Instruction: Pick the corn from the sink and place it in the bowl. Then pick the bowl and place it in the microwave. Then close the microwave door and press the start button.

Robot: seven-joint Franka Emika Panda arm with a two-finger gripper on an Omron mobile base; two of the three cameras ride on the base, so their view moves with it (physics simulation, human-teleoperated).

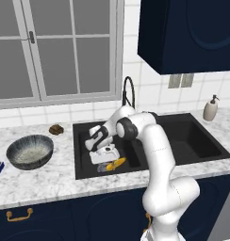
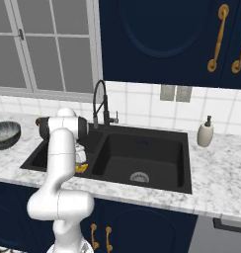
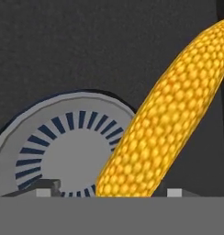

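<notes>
Corn (image 3: 169, 114) between spread hand (image 3: 109, 192) fingertips, low in sink (image 1: 183, 141).

The corn (image 3: 169, 119) is yellow-orange with bumpy kernels, the sink (image 1: 192, 136) matte black, the bowl (image 1: 29, 150) dark blue-grey striped outside and pale speckled inside, the counter (image 1: 41, 181) white-grey marbled.

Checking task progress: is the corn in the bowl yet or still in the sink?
Still in the sink: the corn lies on the left basin floor, bowl on the counter.
</notes>
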